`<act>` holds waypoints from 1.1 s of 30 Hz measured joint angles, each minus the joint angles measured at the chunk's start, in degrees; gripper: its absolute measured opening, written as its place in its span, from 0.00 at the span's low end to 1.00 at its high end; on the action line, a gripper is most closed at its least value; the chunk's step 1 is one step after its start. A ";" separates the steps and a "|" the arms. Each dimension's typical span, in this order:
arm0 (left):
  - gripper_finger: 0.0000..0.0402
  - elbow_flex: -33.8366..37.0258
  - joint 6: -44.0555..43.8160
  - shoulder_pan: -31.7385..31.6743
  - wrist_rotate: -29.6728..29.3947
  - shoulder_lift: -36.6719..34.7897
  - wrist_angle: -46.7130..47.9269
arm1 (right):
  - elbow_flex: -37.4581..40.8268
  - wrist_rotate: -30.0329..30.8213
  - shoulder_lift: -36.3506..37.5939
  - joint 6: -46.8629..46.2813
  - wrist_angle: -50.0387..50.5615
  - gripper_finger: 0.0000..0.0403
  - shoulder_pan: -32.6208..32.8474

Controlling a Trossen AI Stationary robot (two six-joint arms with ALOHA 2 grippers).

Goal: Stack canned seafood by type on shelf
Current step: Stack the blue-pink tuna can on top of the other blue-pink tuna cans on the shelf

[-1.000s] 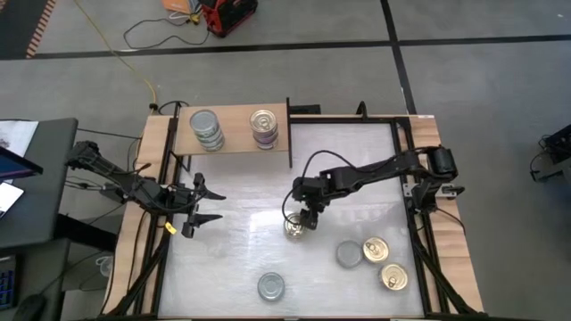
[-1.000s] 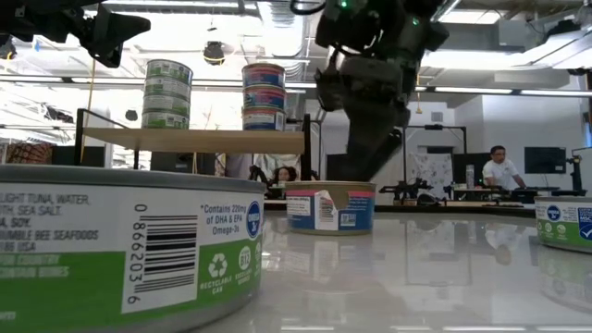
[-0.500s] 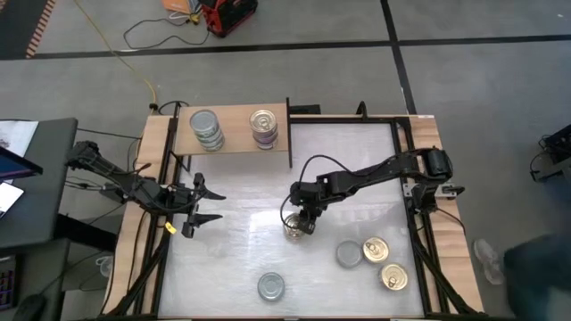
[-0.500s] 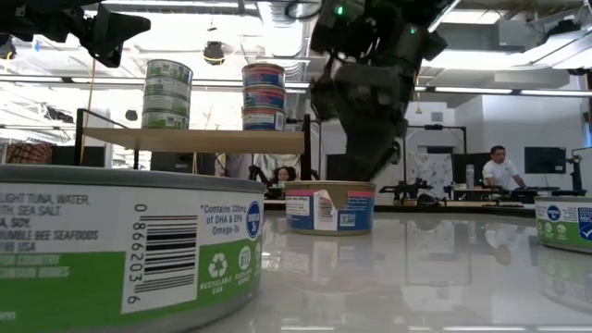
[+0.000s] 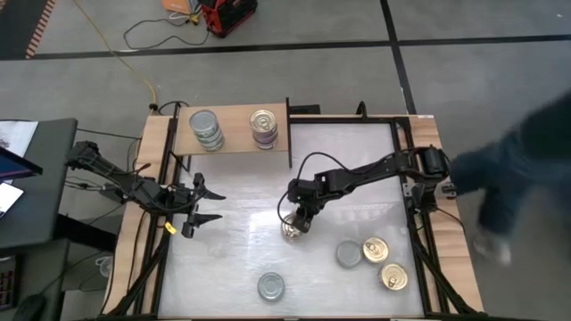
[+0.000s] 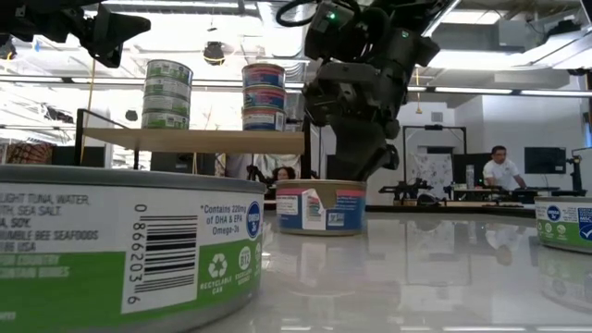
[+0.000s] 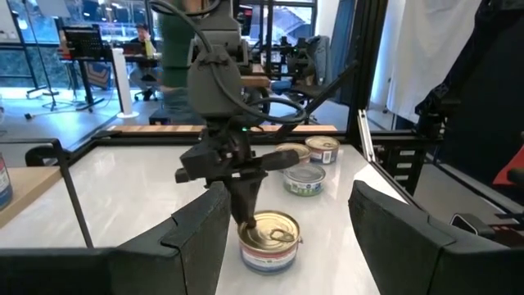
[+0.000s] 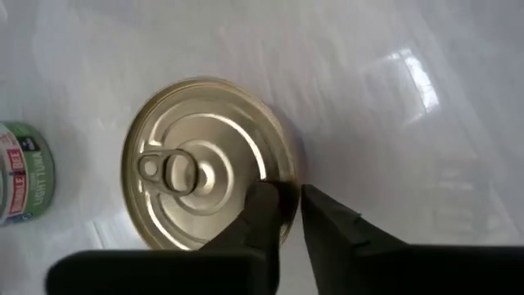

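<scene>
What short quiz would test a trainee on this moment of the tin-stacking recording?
1. True or false: the left gripper is shut on a tin.
2. How many short round metal tins stand on the white tabletop, off the light wooden shelf? A three, B five, C seven.
3. Fill in: the right gripper pinches the rim of the ____-lidded pull-tab tin.

Key: 1 false, it is open and empty, at the table's left side; 2 B; 3 gold.
</scene>
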State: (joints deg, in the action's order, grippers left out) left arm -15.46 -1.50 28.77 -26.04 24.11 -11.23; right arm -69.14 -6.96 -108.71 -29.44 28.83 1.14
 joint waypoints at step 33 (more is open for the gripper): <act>0.60 0.00 0.78 0.00 -1.22 -0.02 0.16 | 0.37 19.52 13.09 7.56 10.96 0.17 -4.58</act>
State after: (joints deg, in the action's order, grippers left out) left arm -15.46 -0.72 28.77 -27.27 24.10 -11.07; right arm -68.77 12.56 -95.61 -21.87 39.79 -3.45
